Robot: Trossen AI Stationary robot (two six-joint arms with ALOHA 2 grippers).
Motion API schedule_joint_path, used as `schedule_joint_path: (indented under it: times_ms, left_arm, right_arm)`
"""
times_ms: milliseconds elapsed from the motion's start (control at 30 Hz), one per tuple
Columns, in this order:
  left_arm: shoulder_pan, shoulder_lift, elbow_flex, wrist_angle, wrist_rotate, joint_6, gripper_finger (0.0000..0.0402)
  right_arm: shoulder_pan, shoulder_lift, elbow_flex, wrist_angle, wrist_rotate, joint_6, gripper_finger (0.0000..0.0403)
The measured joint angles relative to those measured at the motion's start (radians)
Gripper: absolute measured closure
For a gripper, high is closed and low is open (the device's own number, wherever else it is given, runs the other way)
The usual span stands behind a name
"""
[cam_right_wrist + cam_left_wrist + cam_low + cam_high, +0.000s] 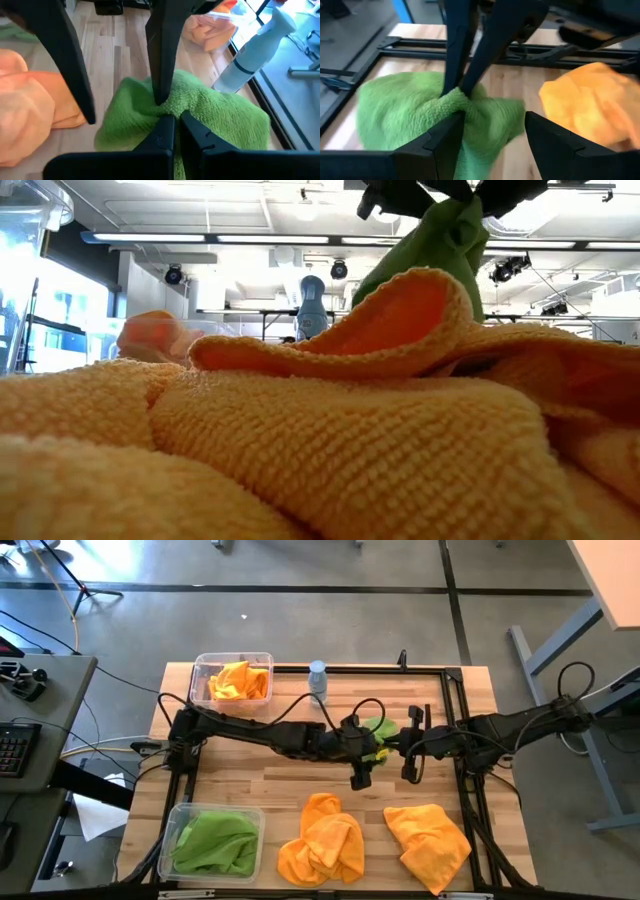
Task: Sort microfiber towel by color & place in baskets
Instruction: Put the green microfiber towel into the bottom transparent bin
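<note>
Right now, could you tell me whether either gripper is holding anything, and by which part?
The right gripper is shut on the green towel, pinching a bunched fold near its middle. The left gripper stands open around it.

Lime green towel (pixel 210 115), orange towels (pixel 322 840), dark end effectors.
</note>
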Motion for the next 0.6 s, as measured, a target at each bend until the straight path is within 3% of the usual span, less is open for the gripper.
schedule_joint_path:
  times_ms: [367, 600]
  left_arm:
    - [-0.013, 0.002, -0.003, 0.046, -0.105, 0.072, 0.0198]
    - [-0.013, 0.002, -0.003, 0.073, -0.111, 0.124, 0.0198]
  right_arm:
    - [-0.005, -0.005, 0.001, -0.007, -0.007, 0.125, 0.0403]
    - [-0.040, -0.004, 0.001, -0.039, -0.009, 0.177, 0.0403]
